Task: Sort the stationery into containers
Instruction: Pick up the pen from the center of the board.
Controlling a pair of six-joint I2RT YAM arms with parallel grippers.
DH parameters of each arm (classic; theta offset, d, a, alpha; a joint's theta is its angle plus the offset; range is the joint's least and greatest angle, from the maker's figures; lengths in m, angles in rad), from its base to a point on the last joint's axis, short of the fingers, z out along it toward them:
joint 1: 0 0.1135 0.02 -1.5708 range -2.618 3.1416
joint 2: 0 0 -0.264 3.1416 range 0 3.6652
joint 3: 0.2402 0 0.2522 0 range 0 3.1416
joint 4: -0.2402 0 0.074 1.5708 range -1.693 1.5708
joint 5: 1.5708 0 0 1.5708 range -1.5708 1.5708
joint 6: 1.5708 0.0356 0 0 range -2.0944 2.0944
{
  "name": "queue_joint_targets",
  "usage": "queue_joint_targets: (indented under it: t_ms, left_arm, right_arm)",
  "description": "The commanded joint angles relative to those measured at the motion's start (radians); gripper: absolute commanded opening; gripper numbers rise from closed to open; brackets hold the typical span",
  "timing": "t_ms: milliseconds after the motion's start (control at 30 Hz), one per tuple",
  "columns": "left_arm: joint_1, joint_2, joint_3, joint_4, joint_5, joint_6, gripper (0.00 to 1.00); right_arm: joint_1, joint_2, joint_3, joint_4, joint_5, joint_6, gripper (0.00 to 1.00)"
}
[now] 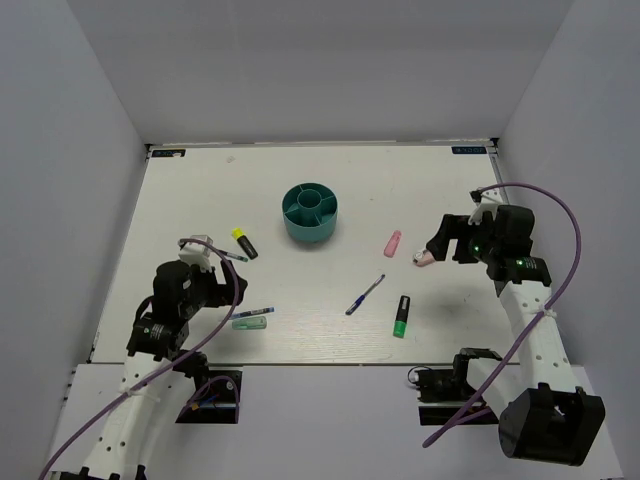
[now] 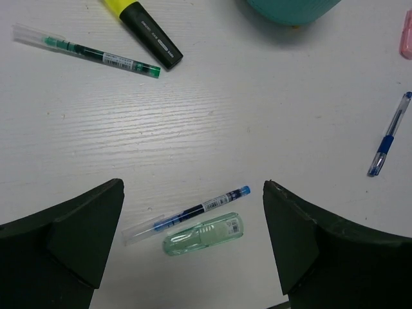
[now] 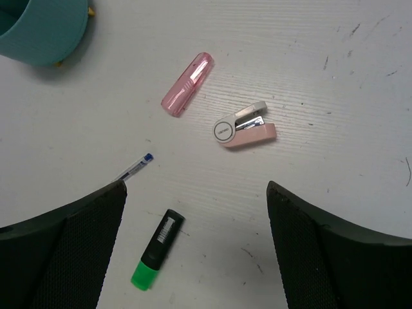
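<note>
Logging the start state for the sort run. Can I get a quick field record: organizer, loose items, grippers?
organizer: teal round organizer, far centre, nothing visible inside
left side: black marker with yellow cap, green-ink pen, blue pen lying beside mint-green marker
centre: second blue pen, black-and-green marker
right side: pink highlighter, small pink stapler-like item
left gripper: open, empty
right gripper: open, empty
sorted: none yet

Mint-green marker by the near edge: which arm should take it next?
Left. The mint-green marker lies framed by the open left gripper; the right gripper hovers over the pink stapler across the table.
</note>
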Motion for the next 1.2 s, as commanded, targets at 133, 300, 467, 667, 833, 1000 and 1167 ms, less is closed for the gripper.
queue_joint_targets:
  t_ms: [133, 300, 467, 667, 833, 1000, 1167]
  left_arm:
    - [0.007, 0.029, -0.004, 0.037, 0.008, -0.03, 0.99]
    - [0.005, 0.066, -0.007, 0.052, -0.067, -0.123, 0.71]
    - [0.007, 0.23, 0.05, 0.081, -0.063, -0.222, 0.01]
    - [0.004, 0.575, 0.32, -0.007, -0.084, -0.208, 0.58]
    - [0.001, 0.89, 0.54, -0.038, -0.175, -0.185, 0.68]
    - [-0.03, 1.109, 0.688, -0.043, -0.314, -0.193, 0.64]
    - [-0.039, 1.282, 0.817, -0.055, -0.356, -0.231, 0.64]
  right_arm:
    - [0.004, -0.025, 0.026, -0.092, -0.153, -0.254, 0.9]
    - [0.01, -0.022, 0.031, -0.108, -0.052, -0.34, 0.9]
    - [0.011, -0.045, 0.0, -0.114, -0.225, -0.389, 0.48]
    - [0.019, -0.044, -0.002, -0.092, -0.188, -0.312, 0.75]
    - [0.03, -0.03, 0.011, -0.103, -0.188, -0.297, 0.73]
    - [0.037, -0.022, 0.022, -0.114, -0.155, -0.292, 0.7]
    - [0.045, -0.019, 0.026, -0.115, -0.13, -0.288, 0.7]
